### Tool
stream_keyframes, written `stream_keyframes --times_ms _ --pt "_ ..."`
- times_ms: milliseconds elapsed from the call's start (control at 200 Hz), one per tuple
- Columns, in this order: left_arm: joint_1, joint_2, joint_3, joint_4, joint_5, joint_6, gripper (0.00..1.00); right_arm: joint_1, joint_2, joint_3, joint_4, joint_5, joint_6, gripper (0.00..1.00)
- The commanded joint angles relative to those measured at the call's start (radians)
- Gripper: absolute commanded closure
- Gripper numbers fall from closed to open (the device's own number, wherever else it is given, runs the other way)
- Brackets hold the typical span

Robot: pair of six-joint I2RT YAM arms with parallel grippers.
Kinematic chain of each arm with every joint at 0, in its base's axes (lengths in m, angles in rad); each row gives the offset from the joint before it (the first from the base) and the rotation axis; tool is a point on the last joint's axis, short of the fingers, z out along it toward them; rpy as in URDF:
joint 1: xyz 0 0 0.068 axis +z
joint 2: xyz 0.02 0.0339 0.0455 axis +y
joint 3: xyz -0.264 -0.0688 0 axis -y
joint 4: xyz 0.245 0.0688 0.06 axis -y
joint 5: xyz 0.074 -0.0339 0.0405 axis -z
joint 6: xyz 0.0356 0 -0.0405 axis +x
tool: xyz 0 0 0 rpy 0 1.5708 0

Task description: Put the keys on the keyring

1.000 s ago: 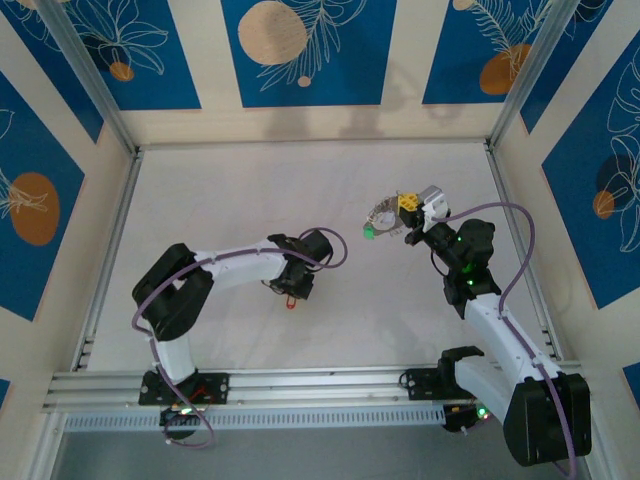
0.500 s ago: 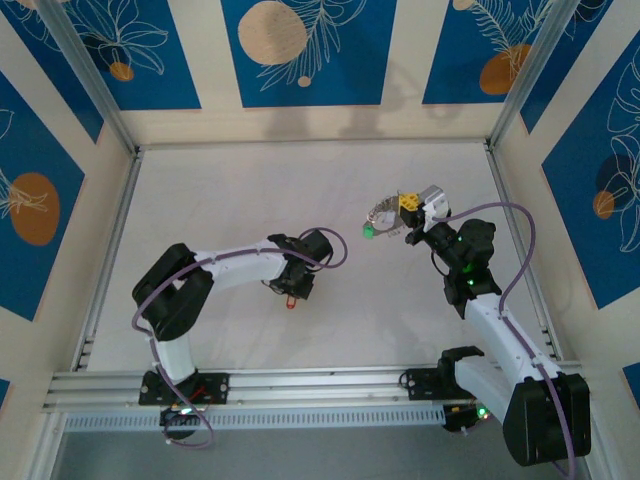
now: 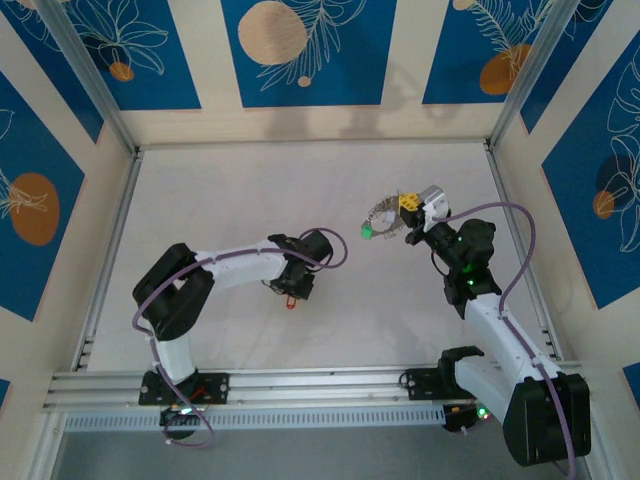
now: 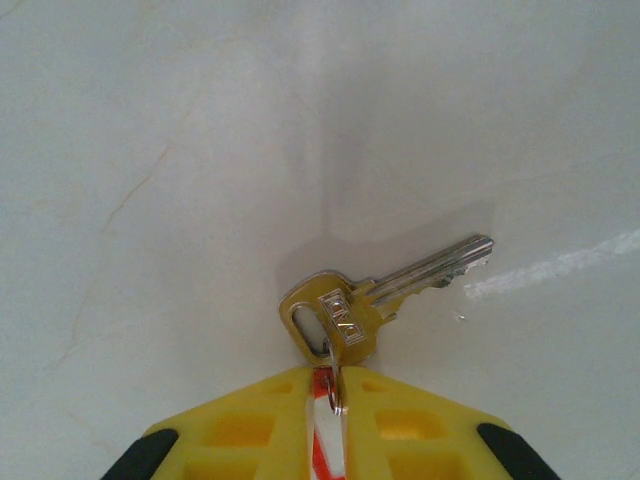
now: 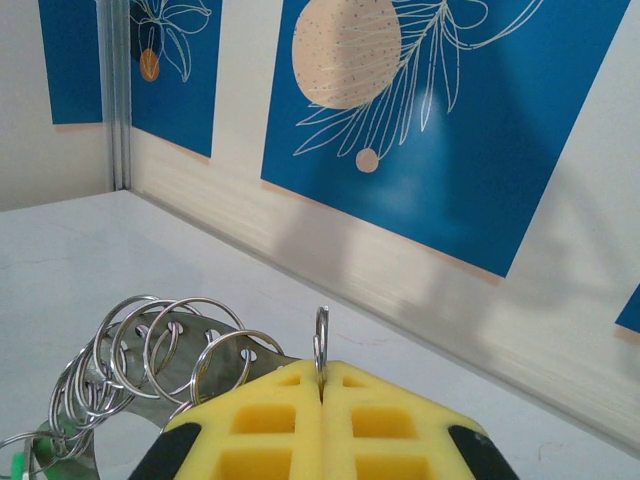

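Grasp stage, I judge: the left hand (image 4: 330, 425), nearly closed, pinches the red tag (image 4: 322, 445) of a key (image 4: 385, 295) lying flat on the tabletop (image 4: 150, 150); the right hand (image 5: 321, 395), fully closed, holds the keyring (image 5: 321, 345) upright, edge-on; next, the key likely needs lifting across and threading; its long axis slants, blade pointing away up-right from the left wrist, bow nearest the hand.

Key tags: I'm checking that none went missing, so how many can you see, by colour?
Red: 1, the red tag pinched by the left gripper, its key just ahead of the fingers.
Green: 1, the green tag near the keyring that the right gripper holds.
Total: 2
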Motion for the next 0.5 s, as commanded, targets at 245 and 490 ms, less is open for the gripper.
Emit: stream_keyframes --times_ms 245,490 --pt "-0.008 0.012 -0.021 0.007 0.011 -0.007 0.85 -0.004 -0.026 0.027 0.042 -0.004 0.001 1.00" --pt "-0.009 0.012 -0.025 0.010 0.006 -0.009 0.86 -0.004 -0.028 0.028 0.042 -0.002 0.000 1.00"
